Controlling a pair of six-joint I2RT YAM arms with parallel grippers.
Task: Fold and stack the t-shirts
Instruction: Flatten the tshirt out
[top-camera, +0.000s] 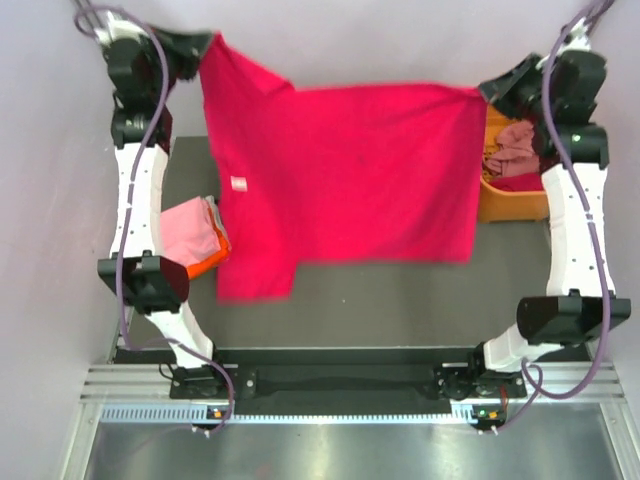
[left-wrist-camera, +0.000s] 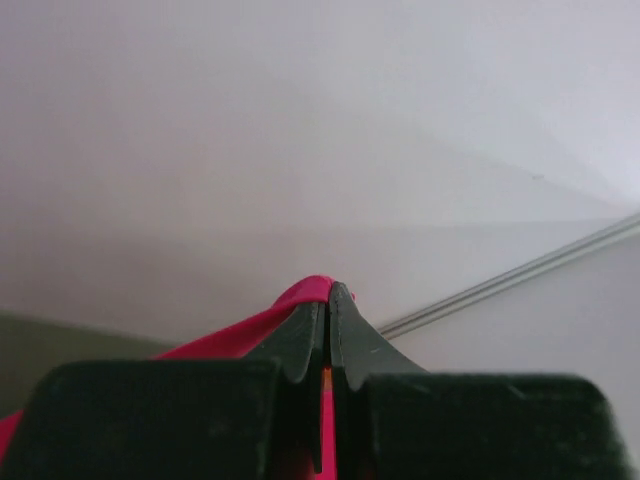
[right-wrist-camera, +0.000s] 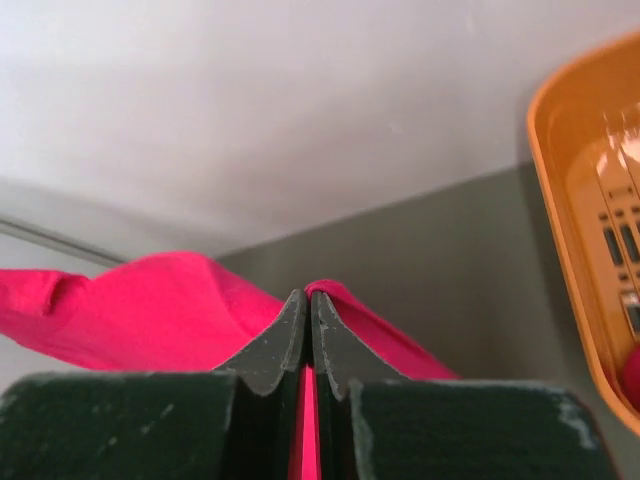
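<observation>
A large crimson-pink t-shirt (top-camera: 350, 175) hangs spread in the air between both arms, its white neck label (top-camera: 238, 183) facing up at the left. My left gripper (top-camera: 203, 47) is shut on the shirt's far left corner; in the left wrist view the red cloth (left-wrist-camera: 240, 335) runs out between the fingertips (left-wrist-camera: 327, 295). My right gripper (top-camera: 484, 92) is shut on the far right corner, with the same cloth (right-wrist-camera: 130, 305) pinched at its tips (right-wrist-camera: 308, 297). A folded stack of a light pink shirt (top-camera: 188, 232) on an orange one (top-camera: 215, 252) lies at the table's left.
An orange plastic basket (top-camera: 510, 205) stands at the right edge with dusty pink cloth (top-camera: 515, 145) heaped in it; its rim (right-wrist-camera: 560, 200) shows in the right wrist view. The dark table (top-camera: 400, 300) lies below the hanging shirt. A pale wall is behind.
</observation>
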